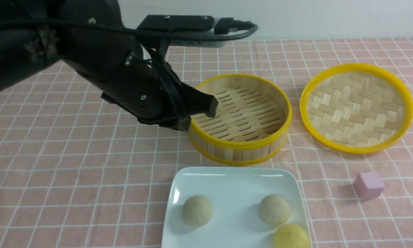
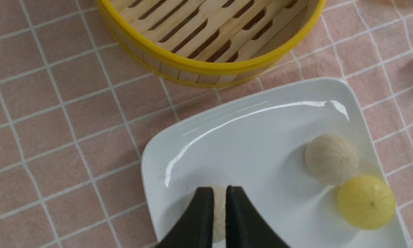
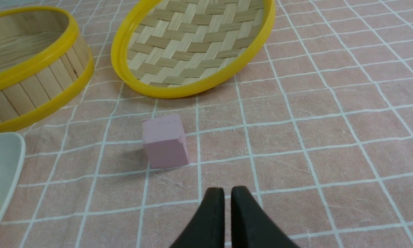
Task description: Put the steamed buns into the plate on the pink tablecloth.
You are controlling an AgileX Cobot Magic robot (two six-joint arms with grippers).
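Black left gripper (image 1: pixel 210 105) on your left hangs over the near-left rim of the bamboo steamer (image 1: pixel 239 151). Its jaws are all but together with nothing between them, and its wrist camera looks down past the tips at the plate. The steamer shows bare slats only. Just in front of it, the white plate (image 1: pixel 227 171) carries the left bun (image 1: pixel 197 211) and the right bun (image 1: pixel 274 209), set apart from each other. A yellow ball (image 1: pixel 292 237) sits against the right one at the near corner; I can't tell whether they touch. My read: both buns are delivered and the left arm is lifted clear, but you still have a grasp left to run. Further right, the woven lid (image 1: pixel 356 108) lies flat beside the steamer, likely parked there to open the basket. A pink cube (image 1: pixel 368 185) sits alone nearer you, unrelated to the job. The right gripper (image 3: pixel 227 190) shows only in its own wrist view, low over bare cloth near the cube, tips nearly meeting, holding nothing. The pink tablecloth (image 1: pixel 72 165), white grid and slightly wrinkled, covers all the table you see. A plain white wall (image 1: pixel 330 17) stands behind; nothing else of the room shows.
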